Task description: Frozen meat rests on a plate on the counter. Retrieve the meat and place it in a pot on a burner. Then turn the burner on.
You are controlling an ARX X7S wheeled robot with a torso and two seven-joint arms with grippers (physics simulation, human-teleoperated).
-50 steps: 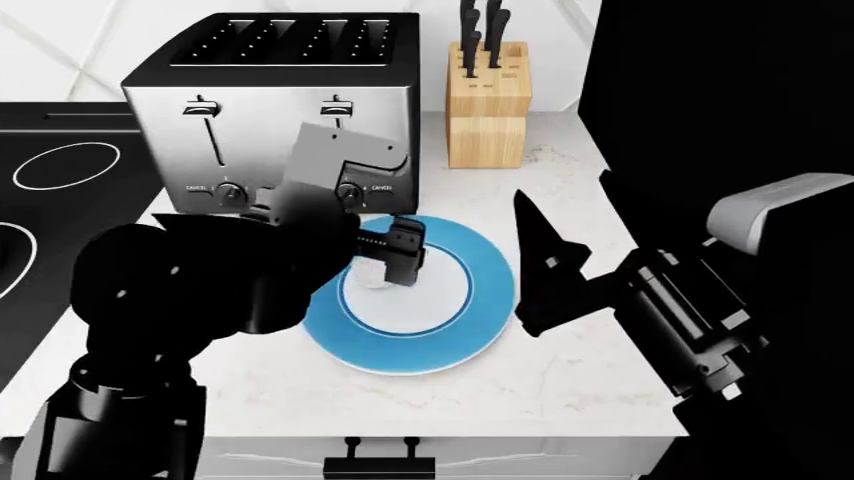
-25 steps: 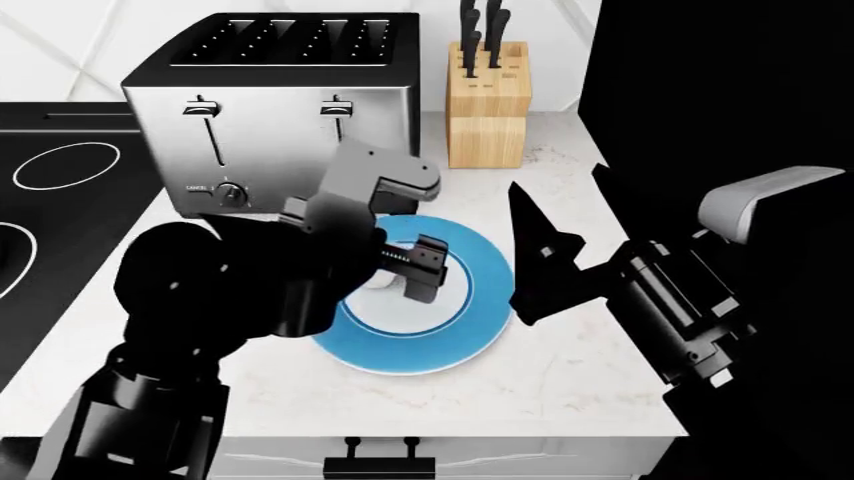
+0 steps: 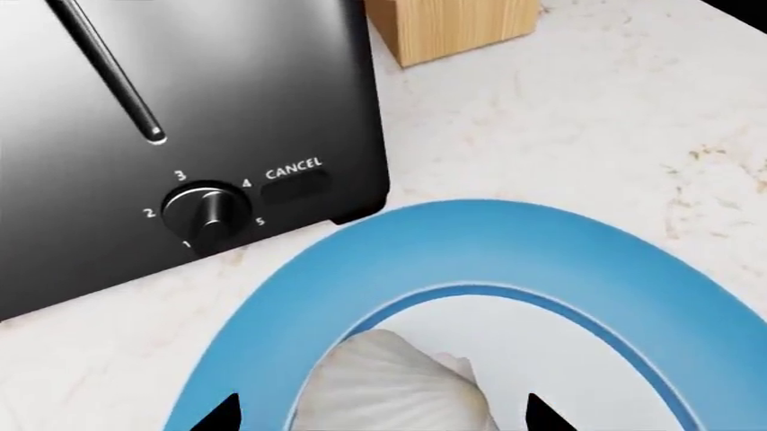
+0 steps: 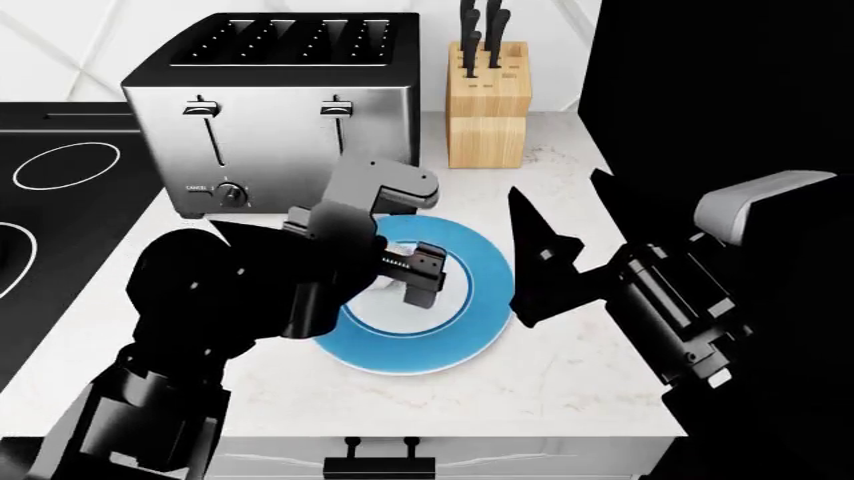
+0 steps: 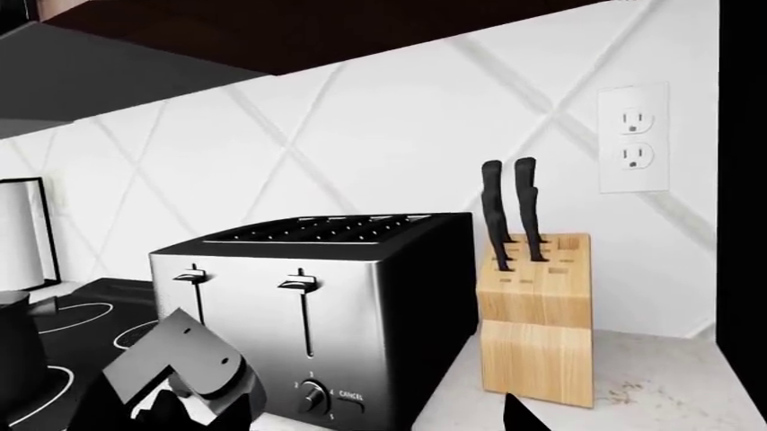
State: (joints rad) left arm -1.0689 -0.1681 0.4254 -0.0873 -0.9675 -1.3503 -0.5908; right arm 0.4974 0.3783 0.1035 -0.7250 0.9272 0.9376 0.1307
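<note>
One "CANCEL" label and dial numbers 1–5 on toaster; left tool spread astride frozen meat.

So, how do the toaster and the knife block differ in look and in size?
The toaster is a chrome box with a black top, while the knife block is pale wood. The toaster is far wider; the knife block is narrow and upright. The toaster has two levers and dials on its front, whereas the knife block holds black-handled knives. Both stand on the white counter, behind the blue plate.
</note>
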